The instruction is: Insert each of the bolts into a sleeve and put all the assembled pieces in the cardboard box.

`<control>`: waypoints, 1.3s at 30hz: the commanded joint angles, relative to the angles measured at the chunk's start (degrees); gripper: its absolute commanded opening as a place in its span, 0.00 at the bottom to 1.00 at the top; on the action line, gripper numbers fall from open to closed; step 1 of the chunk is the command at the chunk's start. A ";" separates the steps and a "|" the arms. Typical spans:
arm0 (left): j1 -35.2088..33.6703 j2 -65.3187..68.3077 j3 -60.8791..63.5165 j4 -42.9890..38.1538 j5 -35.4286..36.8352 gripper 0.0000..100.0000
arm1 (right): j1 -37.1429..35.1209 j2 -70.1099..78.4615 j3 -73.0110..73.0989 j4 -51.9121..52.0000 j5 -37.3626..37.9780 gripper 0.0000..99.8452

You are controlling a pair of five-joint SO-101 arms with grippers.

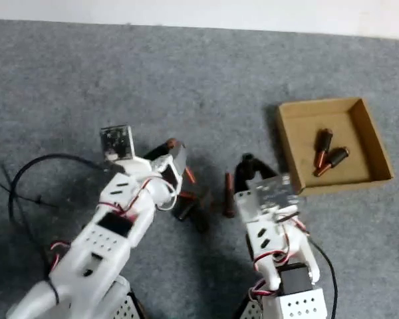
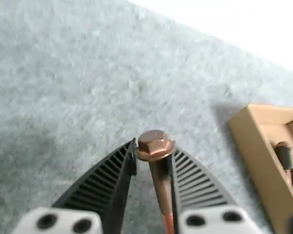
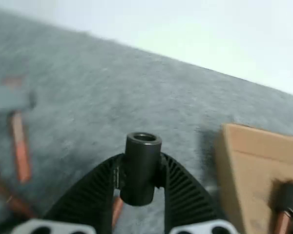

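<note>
On the high view, the left fingers (image 1: 177, 158) sit over the middle of the grey felt-covered desk (image 1: 206, 80), and the right fingers (image 1: 245, 166) are a little way off, nearer the shallow brown cardboard box (image 1: 284, 139). A loose copper-coloured bolt (image 1: 229, 194) lies on the desk between the two arms. Two assembled pieces, copper bolts in black sleeves (image 1: 331, 159), lie side by side in the box.

On the left wrist view, I see the left fingers (image 2: 112, 175) pinching a copper-coloured hex-head bolt (image 2: 156, 145). Its shaft runs down between the ribbed pads and its head stands just past the tips. The cardboard box (image 2: 256, 146) is off to one side, with the ends of the assembled pieces (image 2: 283, 152) showing inside.

On the right wrist view, the right fingers (image 3: 97, 190) are pinching a short black cylindrical sleeve (image 3: 141, 168). It is held upright around its middle, the open bore facing away from the wrist and clear of the tips. Loose copper bolts (image 3: 19, 146) lie on the desk beyond, and the box (image 3: 249, 161) holds an assembled piece (image 3: 285, 200).
</note>
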 commanded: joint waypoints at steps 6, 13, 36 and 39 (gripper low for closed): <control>-2.24 -16.22 3.65 -1.76 0.88 0.00 | -9.80 -0.66 5.32 3.74 10.29 0.01; -4.53 -28.35 8.40 -1.67 6.07 0.00 | -15.08 -0.66 5.32 3.74 15.82 0.01; 6.02 -56.31 16.66 13.89 0.09 0.01 | -15.60 -0.66 5.32 3.74 16.18 0.01; 5.23 -55.52 16.66 13.89 0.35 0.01 | -15.60 -0.92 5.32 3.74 15.91 0.01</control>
